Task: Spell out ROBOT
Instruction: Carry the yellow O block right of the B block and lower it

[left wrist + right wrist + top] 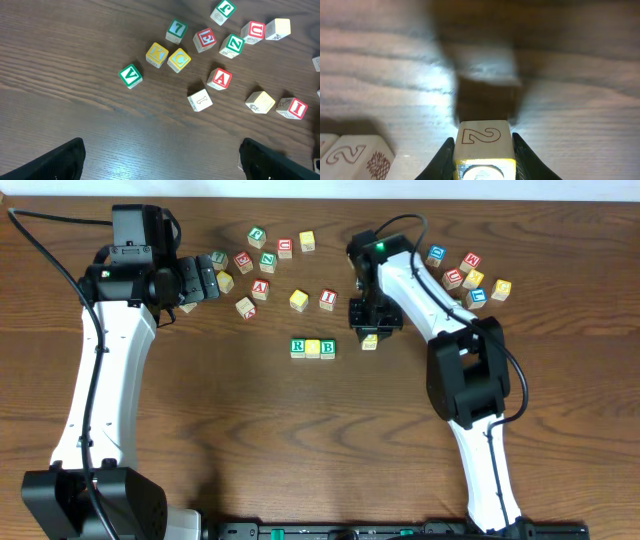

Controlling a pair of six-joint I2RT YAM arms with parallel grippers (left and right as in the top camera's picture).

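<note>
Placing the fourth letter is the step I judge to be in hand. The row of three blocks reads R, O, B on the table. My right gripper hangs just to the right of the row's B end, clenched on a yellow-edged block. In the right wrist view that block sits square between the fingers, a "2" on its side face. Its upper face is cut off at the frame edge, so I can't fully read the letter, though it looks rounded like an O.

To do this well, I would close the gap toward the B sideways, keeping the held block low and level. Its edges should stay parallel to the row so it does not nudge the B out of line. I would set it down touching or just beside the B and in line with the three letters. Then I would let go straight, without dragging.

My left gripper is spread wide and holds nothing, hovering over the loose blocks well to the left of the row.
</note>
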